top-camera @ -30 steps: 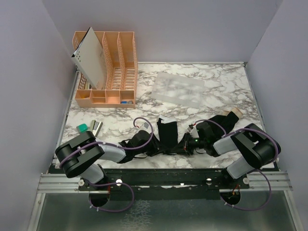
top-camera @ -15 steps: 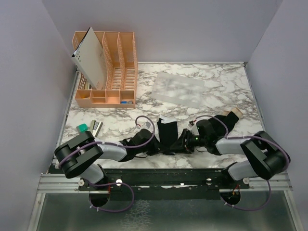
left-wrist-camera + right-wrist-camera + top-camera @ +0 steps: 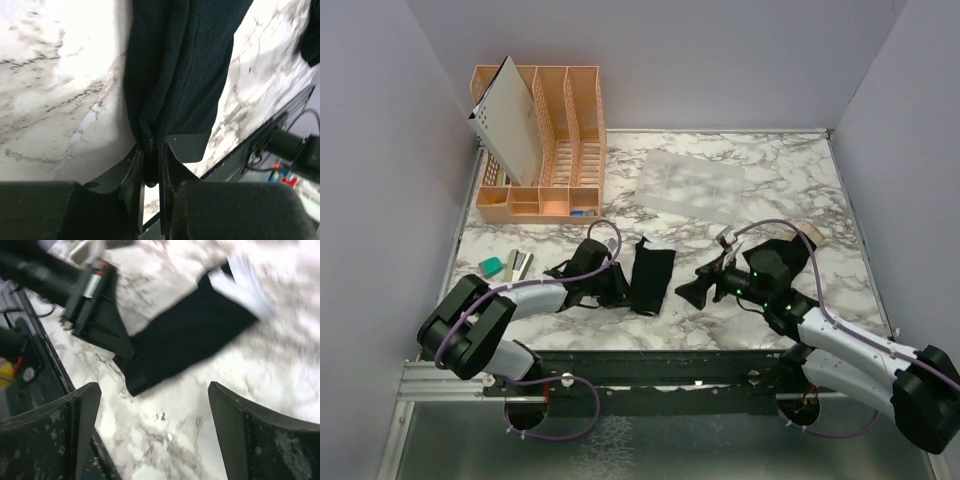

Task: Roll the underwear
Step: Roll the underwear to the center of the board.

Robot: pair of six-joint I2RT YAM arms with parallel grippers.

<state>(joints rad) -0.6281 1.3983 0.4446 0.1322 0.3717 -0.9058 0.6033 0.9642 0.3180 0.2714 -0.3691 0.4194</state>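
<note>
Underwear (image 3: 651, 277) on table (image 3: 790, 180), near front edge — organizer (image 3: 555, 150) behind, leftward

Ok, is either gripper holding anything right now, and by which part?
The left gripper pinches the black underwear by a fold of cloth at its edge, beside the hem band. The right gripper is open, holding nothing.

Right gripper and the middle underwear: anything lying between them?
No. Only bare table separates the open right gripper from the underwear, whose other side the left gripper pinches. The top view shows the gap; the right wrist view agrees.
</note>
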